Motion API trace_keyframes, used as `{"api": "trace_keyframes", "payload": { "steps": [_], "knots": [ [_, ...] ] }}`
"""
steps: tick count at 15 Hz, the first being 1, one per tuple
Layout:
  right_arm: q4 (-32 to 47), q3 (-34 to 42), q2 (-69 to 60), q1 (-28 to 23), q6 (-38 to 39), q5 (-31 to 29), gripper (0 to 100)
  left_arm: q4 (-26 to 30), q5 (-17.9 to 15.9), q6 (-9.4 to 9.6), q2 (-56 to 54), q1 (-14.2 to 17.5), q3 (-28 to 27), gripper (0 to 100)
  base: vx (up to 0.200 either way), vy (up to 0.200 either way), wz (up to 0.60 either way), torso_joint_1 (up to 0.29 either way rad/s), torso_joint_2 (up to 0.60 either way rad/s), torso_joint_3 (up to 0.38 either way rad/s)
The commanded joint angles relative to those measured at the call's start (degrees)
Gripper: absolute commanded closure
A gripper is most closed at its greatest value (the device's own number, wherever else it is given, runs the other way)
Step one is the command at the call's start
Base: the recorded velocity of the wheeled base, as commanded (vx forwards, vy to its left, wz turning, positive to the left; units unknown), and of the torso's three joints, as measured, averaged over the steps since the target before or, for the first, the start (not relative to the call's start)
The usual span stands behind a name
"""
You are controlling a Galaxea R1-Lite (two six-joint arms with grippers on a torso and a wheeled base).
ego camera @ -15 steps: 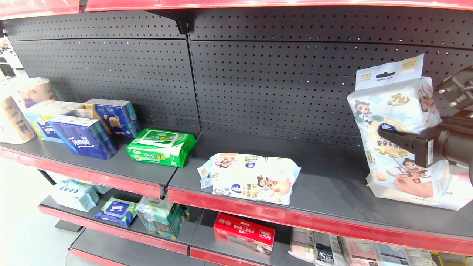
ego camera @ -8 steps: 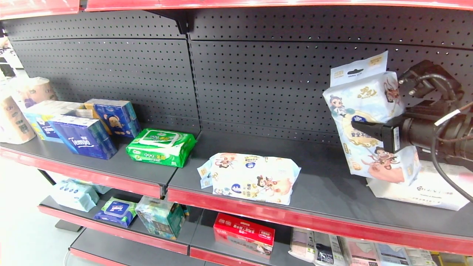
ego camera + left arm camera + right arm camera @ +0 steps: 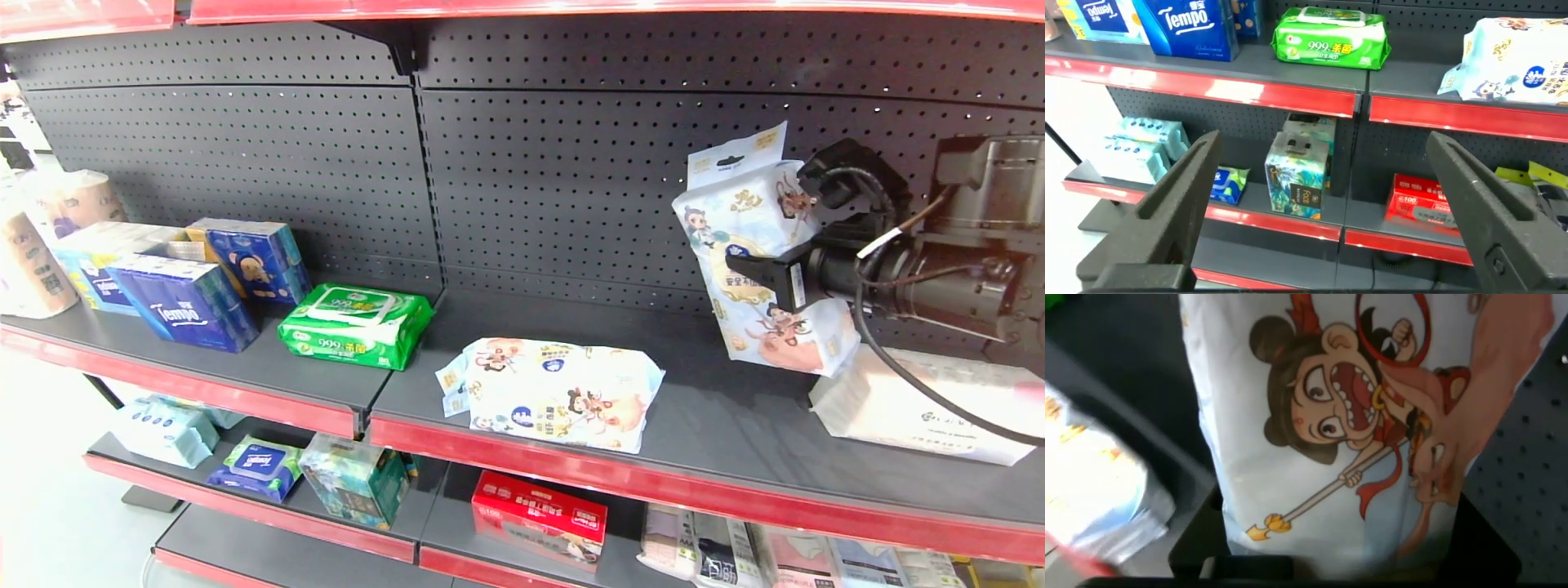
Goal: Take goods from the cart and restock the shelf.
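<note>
My right gripper [image 3: 763, 269] is shut on a white cartoon-printed pack [image 3: 755, 245], held upright just above the right part of the middle shelf [image 3: 718, 425]. Up close in the right wrist view the same pack [image 3: 1347, 433] sits between the dark fingers. A matching cartoon pack [image 3: 559, 392] lies flat at the shelf's front middle, also seen as the pack [image 3: 1515, 61] in the left wrist view. My left gripper [image 3: 1323, 188] hangs open and empty, low in front of the lower shelves.
A white flat pack [image 3: 927, 404] lies on the shelf under my right arm. A green wipes pack [image 3: 357, 324] and blue tissue boxes [image 3: 188, 298] stand to the left. Lower shelves carry a red box [image 3: 539, 514] and a patterned box [image 3: 355, 482].
My right arm has carried the cartoon pack leftward and back over the shelf, uncovering the white flat pack beneath. The left gripper was already open and has not moved.
</note>
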Motion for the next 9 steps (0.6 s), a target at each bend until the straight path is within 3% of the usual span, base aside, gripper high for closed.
{"api": "trace_keyframes", "payload": {
  "steps": [1,9],
  "knots": [
    [-4.0,-0.3,5.7,-0.1,0.1,0.8,100,0.0,0.1,-0.01,0.0,0.0,0.0,0,0.0,0.0,0.0,0.0,0.0,0.0],
    [-2.6,-4.2,12.0,-1.4,-4.6,11.0,100,0.0,0.1,-0.01,0.0,0.0,0.0,0,0.0,0.0,0.0,0.0,0.0,0.0]
  ]
}}
